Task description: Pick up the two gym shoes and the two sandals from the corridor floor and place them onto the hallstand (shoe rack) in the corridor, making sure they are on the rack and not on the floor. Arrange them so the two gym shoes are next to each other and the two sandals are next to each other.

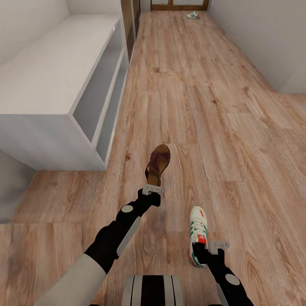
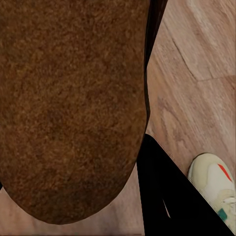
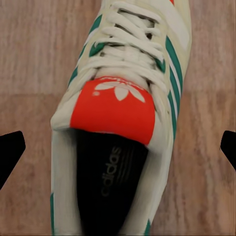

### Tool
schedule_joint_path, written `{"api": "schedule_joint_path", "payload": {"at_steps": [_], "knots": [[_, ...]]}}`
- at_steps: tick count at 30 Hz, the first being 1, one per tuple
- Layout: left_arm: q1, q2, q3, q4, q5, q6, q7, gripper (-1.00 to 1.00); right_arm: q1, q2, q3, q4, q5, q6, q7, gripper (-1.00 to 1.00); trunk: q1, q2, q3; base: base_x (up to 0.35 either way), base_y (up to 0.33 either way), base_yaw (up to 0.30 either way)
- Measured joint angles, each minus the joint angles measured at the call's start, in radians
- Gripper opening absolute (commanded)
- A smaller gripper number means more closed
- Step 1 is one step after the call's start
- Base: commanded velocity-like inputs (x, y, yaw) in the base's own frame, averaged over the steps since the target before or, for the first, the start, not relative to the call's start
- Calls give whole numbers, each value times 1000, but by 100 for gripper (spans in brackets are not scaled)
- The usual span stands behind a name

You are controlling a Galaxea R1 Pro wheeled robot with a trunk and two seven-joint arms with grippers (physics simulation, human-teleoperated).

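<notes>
Writing: we read "adidas" on the dark insole of the gym shoe (image 3: 118, 123), trefoil on its red-orange tongue.
Left claw (image 1: 151, 189): we see it clamped on a brown sandal (image 1: 158, 164), frame centre.
Right claw (image 1: 211, 248): open above that white, green-striped shoe (image 1: 197, 238), lower right.
Second gym shoe (image 1: 193, 15): floor, top.
Hallstand (image 1: 51, 76): upper left.

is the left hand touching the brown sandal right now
Touching. In the head view the left hand is clamped on the heel end of the sandal, holding it up off the floor.
</notes>
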Motion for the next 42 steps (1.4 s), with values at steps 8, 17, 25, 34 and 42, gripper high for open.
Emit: {"api": "schedule_joint_path", "payload": {"at_steps": [8, 17, 25, 34, 42], "knots": [[0, 0, 0, 0, 0, 0, 0, -100, 0, 0, -1, 0, -1, 1, 0, 100, 4, -2, -44, 0, 0, 0], [0, 0, 0, 0, 0, 0, 0, -100, 0, 0, 0, 0, -1, 3, 0, 100, 7, -4, -89, 0, 0, 0], [0, 0, 1, 0, 0, 0, 0, -100, 0, 0, 0, -1, -1, 0, 0, 100, 7, -4, -93, 0, 0, 0], [0, 0, 1, 0, 0, 0, 0, -100, 0, 0, -1, -1, -1, 0, 0, 100, 7, -4, -94, 0, 0, 31], [0, 0, 0, 0, 0, 0, 0, -100, 0, 0, -1, -1, -1, 0, 0, 100, 9, -5, -116, 0, 0, 104]]}}
